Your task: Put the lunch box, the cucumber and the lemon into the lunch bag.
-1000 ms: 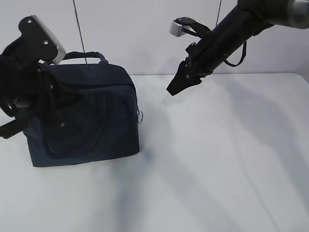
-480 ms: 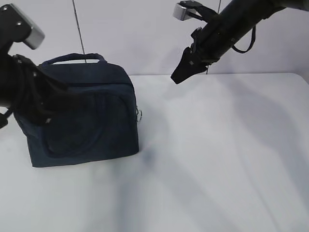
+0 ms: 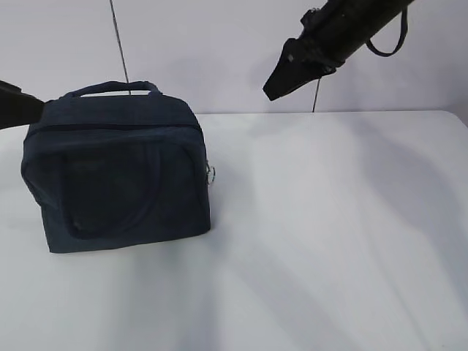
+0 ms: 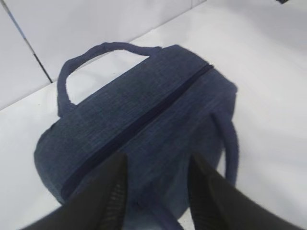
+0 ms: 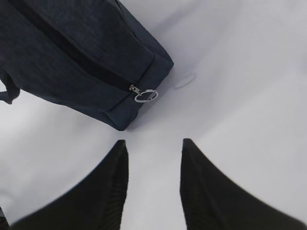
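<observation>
The dark navy lunch bag [image 3: 124, 183] stands on the white table with its top zipper run shut and only its back handle up. In the right wrist view the bag [image 5: 72, 52] shows its metal ring pull [image 5: 146, 96] hanging at the end. My left gripper [image 4: 158, 158] hovers open over the bag [image 4: 144, 115], with nothing between its fingers; only its tip [image 3: 29, 108] shows at the exterior view's left edge. My right gripper [image 5: 154, 142] is open and empty, raised high at the back [image 3: 276, 89]. The lunch box, the cucumber and the lemon are out of view.
The white table [image 3: 329, 219] stretches to the right of the bag, with a pale wall behind it. The ring pull [image 3: 212, 175] hangs on the bag's right side.
My left arm has pulled back to the left, off the bag, and its jaws have opened. My right arm has risen straight up, jaws unchanged.
</observation>
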Tool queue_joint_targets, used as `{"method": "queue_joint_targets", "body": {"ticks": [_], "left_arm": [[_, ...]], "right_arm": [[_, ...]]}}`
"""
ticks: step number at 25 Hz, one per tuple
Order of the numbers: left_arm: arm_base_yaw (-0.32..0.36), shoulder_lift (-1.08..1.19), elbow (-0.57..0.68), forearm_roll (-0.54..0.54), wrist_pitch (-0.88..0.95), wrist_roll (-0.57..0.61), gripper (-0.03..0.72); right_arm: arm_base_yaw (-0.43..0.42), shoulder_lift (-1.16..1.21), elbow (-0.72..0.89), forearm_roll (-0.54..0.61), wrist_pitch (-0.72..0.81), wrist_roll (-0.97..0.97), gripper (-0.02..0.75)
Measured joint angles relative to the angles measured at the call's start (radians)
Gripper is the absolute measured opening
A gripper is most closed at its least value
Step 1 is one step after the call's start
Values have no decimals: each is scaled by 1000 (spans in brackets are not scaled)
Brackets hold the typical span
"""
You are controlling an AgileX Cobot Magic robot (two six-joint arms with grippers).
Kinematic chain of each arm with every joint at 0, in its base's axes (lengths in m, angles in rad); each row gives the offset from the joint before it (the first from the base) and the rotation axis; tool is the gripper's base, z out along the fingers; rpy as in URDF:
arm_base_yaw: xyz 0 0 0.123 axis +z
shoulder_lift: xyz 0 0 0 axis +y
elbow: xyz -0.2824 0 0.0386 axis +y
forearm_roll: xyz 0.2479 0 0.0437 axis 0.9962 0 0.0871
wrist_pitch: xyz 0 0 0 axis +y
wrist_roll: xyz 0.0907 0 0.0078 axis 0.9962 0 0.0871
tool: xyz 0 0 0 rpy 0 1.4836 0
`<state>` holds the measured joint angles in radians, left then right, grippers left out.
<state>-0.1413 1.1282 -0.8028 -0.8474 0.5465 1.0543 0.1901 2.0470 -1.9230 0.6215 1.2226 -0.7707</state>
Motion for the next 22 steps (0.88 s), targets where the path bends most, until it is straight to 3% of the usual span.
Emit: {"method": "queue_joint_targets", "body": {"ticks": [6,16,22], "left_arm": [[0,-68,0,44,57,-57,302],[0,-165,0,293,85,-349,302],[0,-214,0,401,108,-485,302]], "right_arm": [[0,-65,0,-16,2,103,263],[0,-247,0,-197,20,245,263],[0,-394,164,-204,24,279,263]]}}
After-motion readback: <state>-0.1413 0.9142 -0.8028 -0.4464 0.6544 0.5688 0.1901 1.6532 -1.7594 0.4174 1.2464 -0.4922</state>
